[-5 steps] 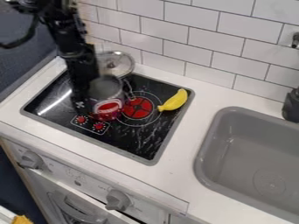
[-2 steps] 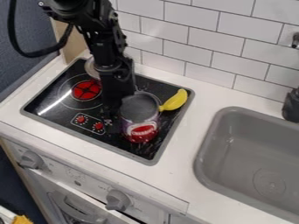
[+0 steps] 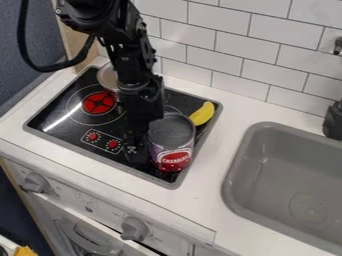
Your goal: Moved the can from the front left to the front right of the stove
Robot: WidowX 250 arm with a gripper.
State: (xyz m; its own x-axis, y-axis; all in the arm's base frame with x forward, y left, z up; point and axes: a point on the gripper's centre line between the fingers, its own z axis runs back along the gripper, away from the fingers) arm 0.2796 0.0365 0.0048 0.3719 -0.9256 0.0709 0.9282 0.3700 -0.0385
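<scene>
1. Camera view: the can (image 3: 175, 146) has shifted right and toward the front edge, alongside the arm (image 3: 130, 55). It is now at the front right of the stove (image 3: 57, 122), so the move looks nearly complete.
2. The end effector (image 3: 138, 149) is beside the can; I cannot tell whether it grips.
3. Count: one can, one yellow toy banana (image 3: 202, 114), one sink (image 3: 287, 172), two grey knobs (image 3: 135, 229).
</scene>
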